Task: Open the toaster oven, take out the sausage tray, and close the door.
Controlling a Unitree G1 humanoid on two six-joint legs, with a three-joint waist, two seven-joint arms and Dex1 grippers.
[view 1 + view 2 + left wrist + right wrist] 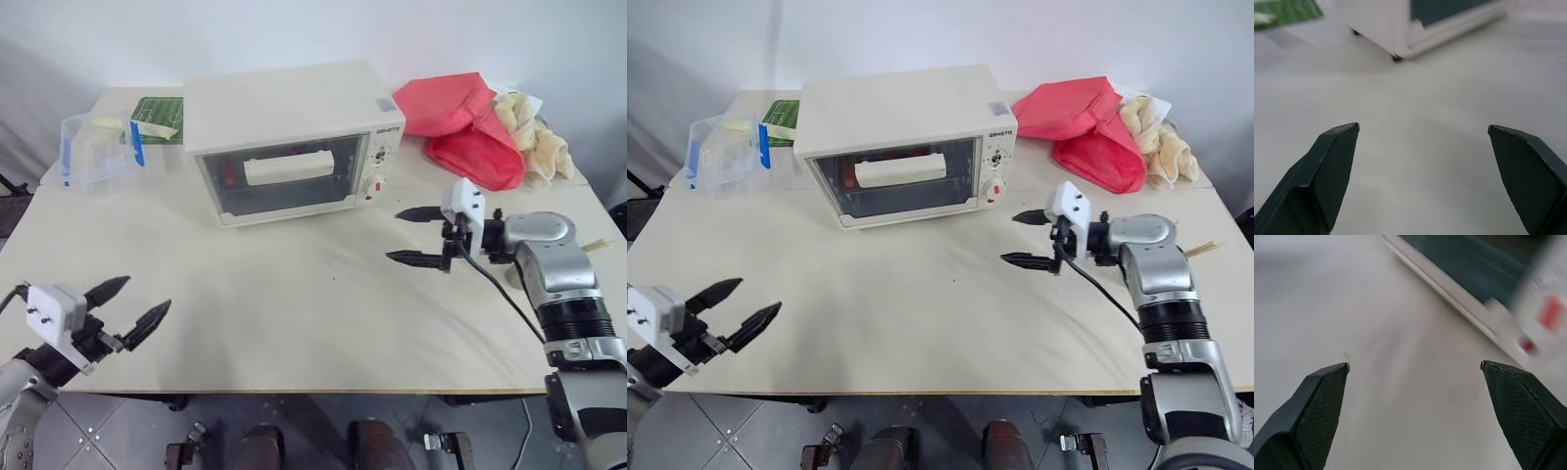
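The toaster oven [294, 137] stands toward the back of the cream table [294, 313], a little left of the middle, with its front facing the robot and turned slightly to one side. Its door [284, 176] is shut, the wide pale bar handle [289, 167] running across the upper part of the glass, and the knobs with red marks [375, 186] sit in a panel at the door's right. Through the glass a bit of red shows on the left inside, but the sausage tray cannot be made out clearly behind the pane. The right gripper [419, 236] hovers over the table just off the oven's front right corner, pointing leftward toward the knob panel, its two black fingers spread wide and holding nothing. The left gripper [127, 308] is low at the near left edge of the table, well apart from the oven, its fingers likewise wide apart and empty. To the left of the oven stands a clear plastic box [96, 149] with blue clips, and behind it lies a green packet [157, 117]. To the right, at the back of the table, lies a red cloth [465, 122] with a cream-yellow plush thing [534, 137] just beside it.
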